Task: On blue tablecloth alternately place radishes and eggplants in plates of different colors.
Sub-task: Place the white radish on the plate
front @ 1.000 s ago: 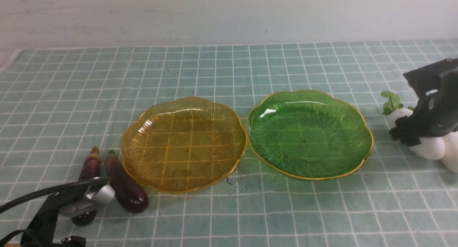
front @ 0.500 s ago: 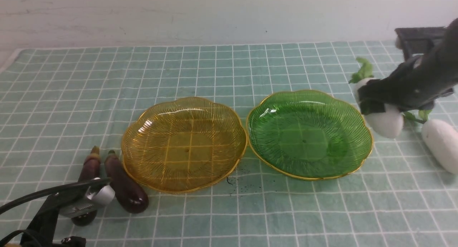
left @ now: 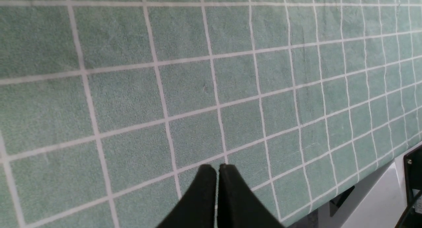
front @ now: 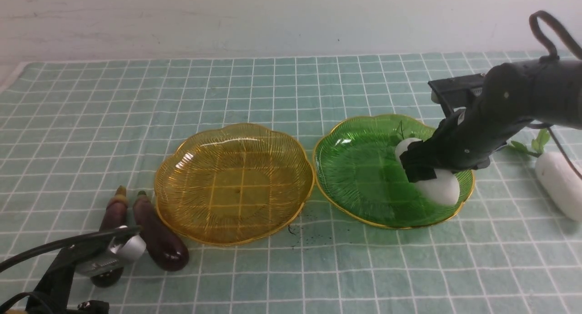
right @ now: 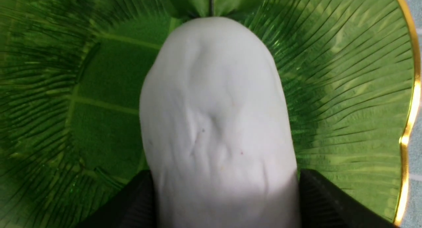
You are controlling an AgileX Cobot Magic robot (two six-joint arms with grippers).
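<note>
My right gripper (front: pixel 420 166) is shut on a white radish (front: pixel 440 189) and holds it low over the right half of the green plate (front: pixel 359 168); in the right wrist view the radish (right: pixel 214 115) sits between the black fingers (right: pixel 326 201) above the green plate (right: pixel 346 89). The second radish (front: pixel 558 182) lies on the blue tablecloth (front: pixel 273 87) at the far right. The amber plate (front: pixel 234 182) is empty. Two eggplants (front: pixel 159 234) lie left of it. My left gripper (left: pixel 216 170) is shut and empty over the cloth at the front left.
The cloth's front edge and a white surface (left: pixel 372 201) show in the left wrist view. Dark specks (front: pixel 300 230) lie on the cloth in front of the plates. A pale wall (front: pixel 273 18) runs behind the table.
My right arm has lifted one radish from the far right and carried it left, then down over the green plate. The other radish stayed on the cloth. The left arm has not moved.
</note>
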